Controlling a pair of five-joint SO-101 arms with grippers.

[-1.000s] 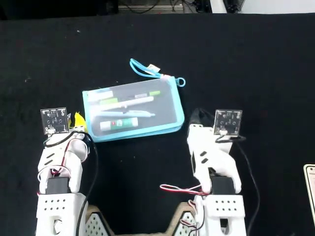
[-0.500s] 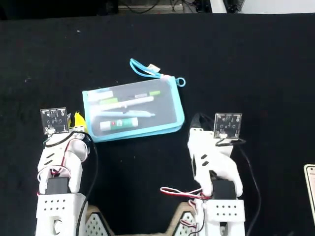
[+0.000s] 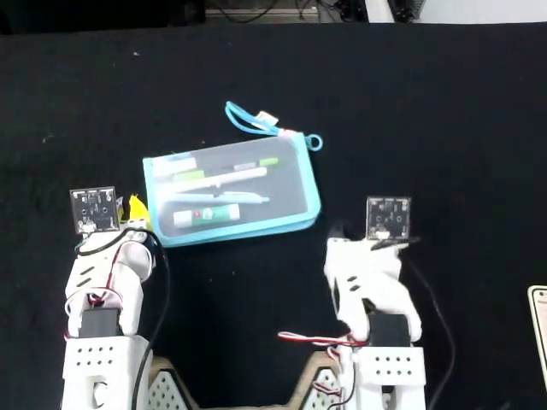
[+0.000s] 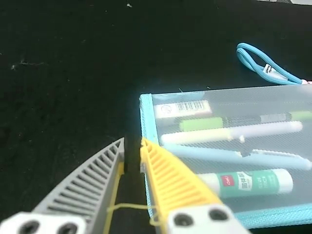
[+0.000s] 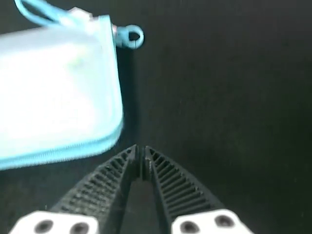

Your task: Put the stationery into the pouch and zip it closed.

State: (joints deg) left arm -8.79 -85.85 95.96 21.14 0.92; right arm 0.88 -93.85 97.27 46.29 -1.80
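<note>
The light blue pouch [image 3: 231,192] lies flat in the middle of the black table with its zip run along the whole edge. Through its clear face I see pens and a glue stick [image 3: 205,214]. In the left wrist view the pouch [image 4: 219,146] has the glue stick [image 4: 248,181] in it. Its zip ring [image 5: 132,36] and blue strap [image 3: 252,121] lie at the far right corner. My left gripper [image 4: 132,143] rests just off the pouch's near left corner, shut with a narrow slit and holding nothing. My right gripper [image 5: 141,148] is shut and empty, short of the pouch's [image 5: 53,97] near right corner.
A white object [image 3: 538,333] pokes in at the table's right edge. Both arm bases stand at the near edge, left arm [image 3: 107,290] and right arm [image 3: 372,290]. Open black tabletop surrounds the pouch on the far, left and right sides.
My right arm has drawn back toward its base, its gripper moving away from the pouch's right corner. The left arm and the pouch have stayed put.
</note>
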